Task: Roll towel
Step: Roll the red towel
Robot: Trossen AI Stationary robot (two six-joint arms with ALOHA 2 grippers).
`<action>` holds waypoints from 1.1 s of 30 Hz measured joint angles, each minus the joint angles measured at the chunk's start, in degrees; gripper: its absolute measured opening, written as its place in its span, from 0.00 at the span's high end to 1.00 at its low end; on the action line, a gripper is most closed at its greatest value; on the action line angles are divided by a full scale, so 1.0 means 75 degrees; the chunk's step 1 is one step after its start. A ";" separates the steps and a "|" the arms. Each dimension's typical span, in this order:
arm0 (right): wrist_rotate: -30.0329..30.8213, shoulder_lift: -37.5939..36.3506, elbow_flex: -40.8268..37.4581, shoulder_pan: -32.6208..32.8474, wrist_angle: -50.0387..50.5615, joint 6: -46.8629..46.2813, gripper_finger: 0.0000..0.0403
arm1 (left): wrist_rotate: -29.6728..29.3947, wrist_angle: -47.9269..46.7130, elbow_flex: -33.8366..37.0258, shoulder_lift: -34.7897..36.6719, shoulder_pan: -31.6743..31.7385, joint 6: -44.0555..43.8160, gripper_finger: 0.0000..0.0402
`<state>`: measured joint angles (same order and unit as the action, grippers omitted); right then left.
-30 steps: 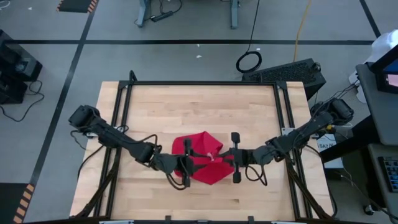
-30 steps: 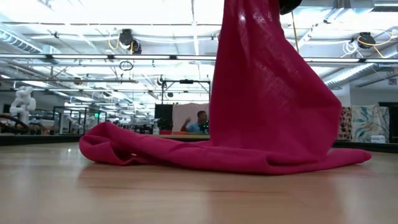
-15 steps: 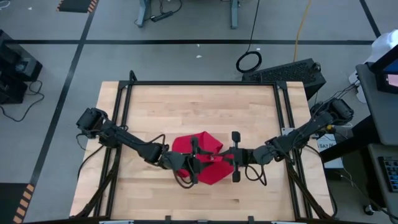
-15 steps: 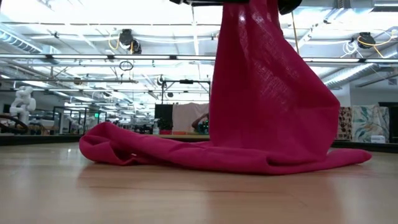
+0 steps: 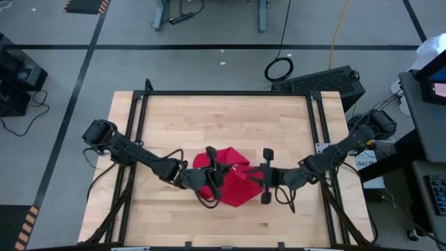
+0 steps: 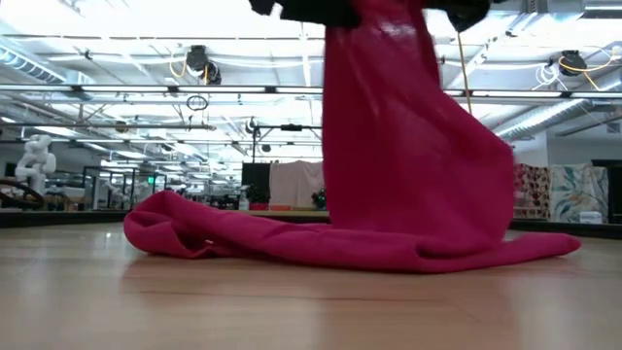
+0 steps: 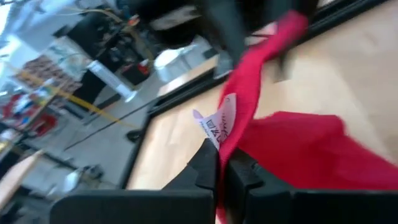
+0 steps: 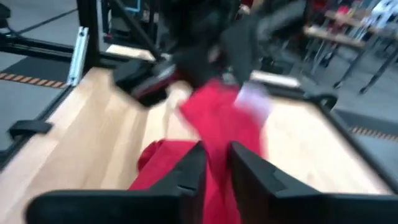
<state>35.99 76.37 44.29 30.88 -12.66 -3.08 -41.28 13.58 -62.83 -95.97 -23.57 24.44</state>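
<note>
The red towel [image 5: 233, 185] is bunched at the table's middle. Part of it is raised and hangs like a curtain [image 6: 408, 165], while its lower part [image 6: 253, 238] lies spread on the wood. My left gripper [image 7: 221, 163] comes in from the table's left and is shut on the raised edge, next to the white tag [image 7: 219, 121]. Facing it from the right, my right gripper [image 8: 216, 152] has its fingers a little apart with red cloth between them. In the high view the left gripper [image 5: 224, 172] and the right gripper [image 5: 252, 174] stand close together above the towel. My left gripper pinches the towel's edge just below the white tag [image 7: 229, 140] between its two fingers. It comes in nearly level from the table's left. From the fingers a strip of cloth runs on toward the right gripper, and the rest hangs down to the table. My right gripper has the raised cloth [image 8: 217, 124] between its parted fingers; I cannot tell whether they touch it.
The wooden table [image 5: 209, 111] has a black frame [image 5: 230, 93] round it. Bare wood lies on the far side of the towel and along the near edge. Both arms' cables trail over the table's sides.
My left gripper has moved a little toward the table's far side and rolled, meeting the raised edge by the tag. The hanging part of the towel has shifted toward the left and drawn narrower. The part on the table has stayed where it was.
</note>
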 joint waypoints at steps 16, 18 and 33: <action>-0.0064 0.0400 -0.0012 0.0430 0.4915 -0.5486 0.56 | -0.1517 -0.1817 0.0000 0.2017 -0.0161 -0.0800 0.99; -0.0054 0.0673 -0.0012 0.0476 0.4903 -0.5629 0.56 | -0.1591 -0.2164 0.0000 0.2160 -0.0165 -0.0994 0.99; -0.0065 0.2354 -0.0012 -0.0318 0.4593 -0.5198 0.53 | -0.1086 -0.2693 0.0003 0.2184 -0.0140 -0.1629 0.99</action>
<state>35.50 94.03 44.21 28.49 21.79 -42.06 -49.43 -6.62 -62.81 -79.58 -24.61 12.23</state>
